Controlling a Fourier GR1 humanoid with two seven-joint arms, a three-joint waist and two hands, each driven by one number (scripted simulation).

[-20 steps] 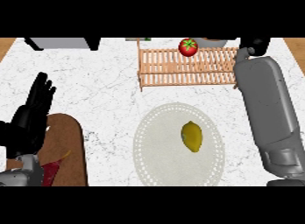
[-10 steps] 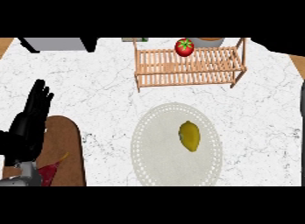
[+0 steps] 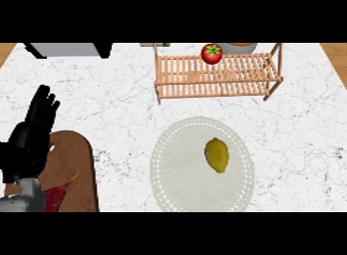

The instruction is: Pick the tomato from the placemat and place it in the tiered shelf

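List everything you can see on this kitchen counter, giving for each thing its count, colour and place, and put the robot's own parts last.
tomato: one, red with a green stalk end, on the top level of the shelf.
shelf: one, light wood slats, far middle of the counter.
placemat: one, pale and round, near middle of the counter.
yellow fruit: one, yellow, lying on the placemat, right of its middle.
brown board: one, brown, near left, with a red bit on it.
grey box: one, grey, far left edge.
counter: one, white marble.
left robot hand: one, black, open with fingers up, at the left edge.
right robot hand: only a small black bit in view, at the right edge.
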